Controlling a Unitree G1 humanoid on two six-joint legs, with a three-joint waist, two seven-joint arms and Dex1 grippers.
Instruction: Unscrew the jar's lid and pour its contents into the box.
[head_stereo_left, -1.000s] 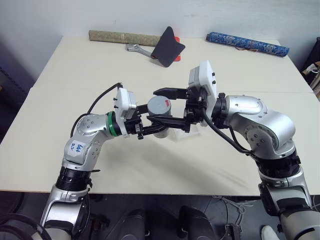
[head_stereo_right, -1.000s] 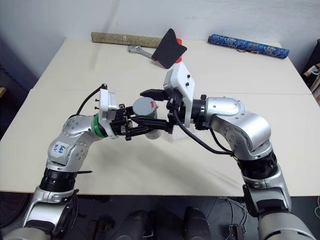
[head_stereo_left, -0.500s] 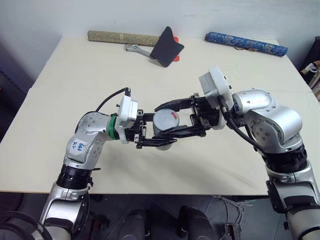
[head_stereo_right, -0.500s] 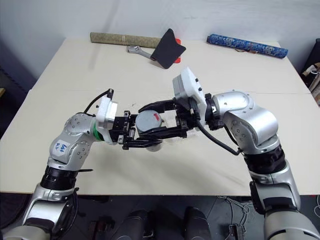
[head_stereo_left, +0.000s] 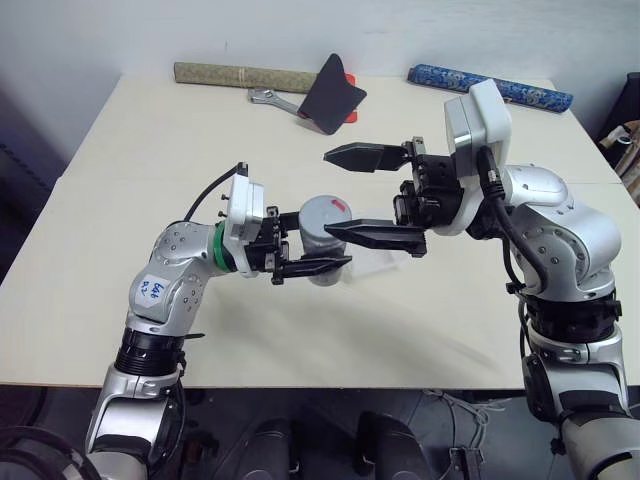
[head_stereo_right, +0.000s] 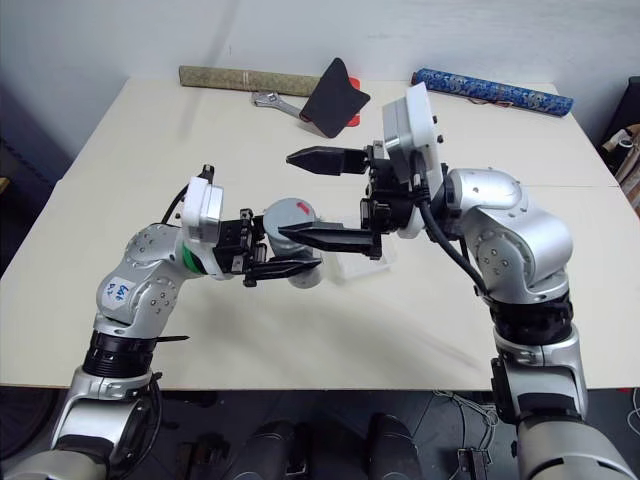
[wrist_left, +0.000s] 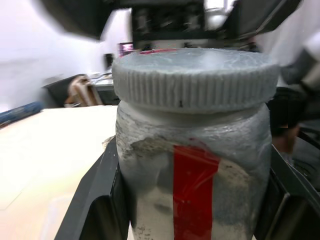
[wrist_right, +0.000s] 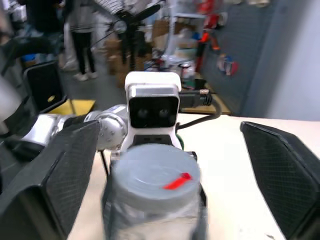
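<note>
Above the counter (head_stereo_left: 150, 150), our left gripper (head_stereo_left: 318, 255) has its fingers pinched on the body of the jar (head_stereo_left: 322, 240), held upright just in front of the box (head_stereo_left: 372, 262), while our right gripper (head_stereo_left: 365, 195) stands spread wide around it, touching nothing. We judge the jar rigid and light, its roughened grey wall unlikely to slip. The lid (wrist_left: 195, 75) is still on, and its ribbed rim looks the best place to take hold for twisting.
</note>
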